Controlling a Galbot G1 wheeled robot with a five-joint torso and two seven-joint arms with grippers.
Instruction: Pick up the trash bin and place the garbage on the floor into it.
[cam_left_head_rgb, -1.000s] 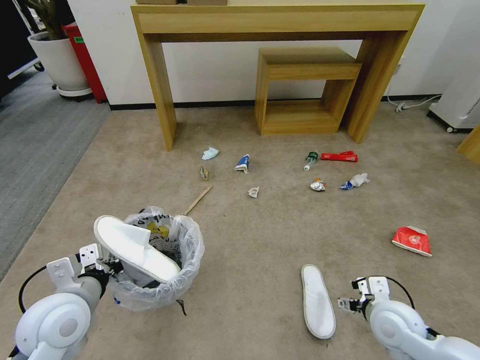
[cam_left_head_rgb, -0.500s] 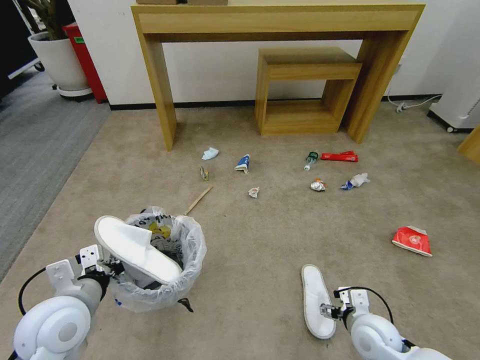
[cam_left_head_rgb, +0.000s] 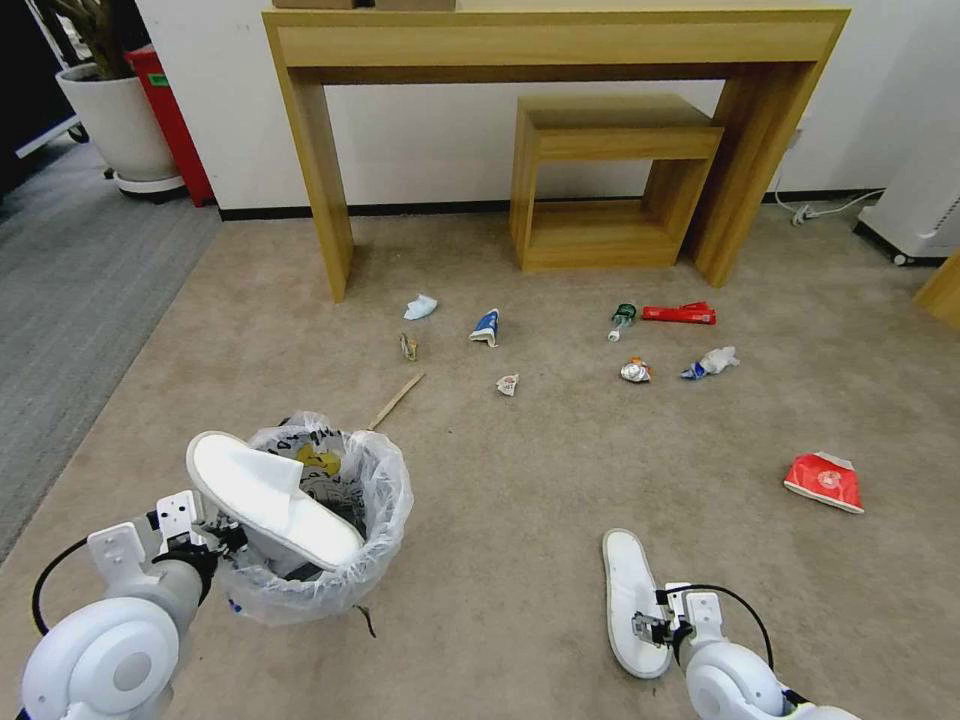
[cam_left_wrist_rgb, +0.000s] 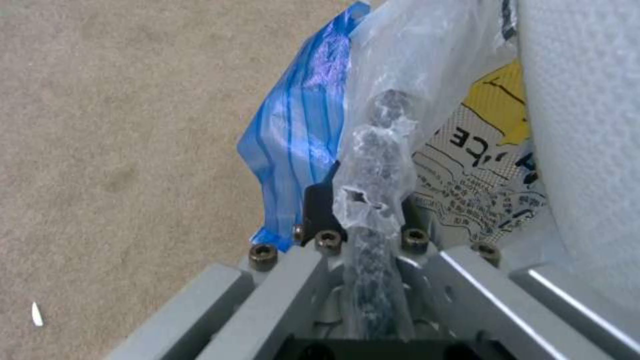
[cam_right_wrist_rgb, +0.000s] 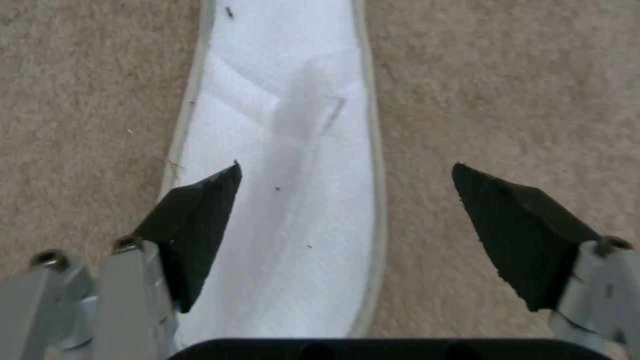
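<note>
My right gripper (cam_right_wrist_rgb: 347, 220) hangs spread over the floor slipper (cam_right_wrist_rgb: 287, 165); its long axis runs straight ahead of the fingers (cam_right_wrist_rgb: 193, 225), offset toward one. Left gripper (cam_left_wrist_rgb: 363, 220) pinches the trash bin (cam_left_head_rgb: 320, 530) liner rim.

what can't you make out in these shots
- Bin body and floor contact: head view, wrapped by its bag and behind the left arm.
- Bin contents: head view, covered by the slipper lying across the rim.
- Left gripper fingers: left wrist view, buried in bag plastic clamped between them.
- Small litter near the stick: head view, too small to identify.
- Floor slipper's ends: right wrist view, cut off by the edges; right gripper open above it.
</note>
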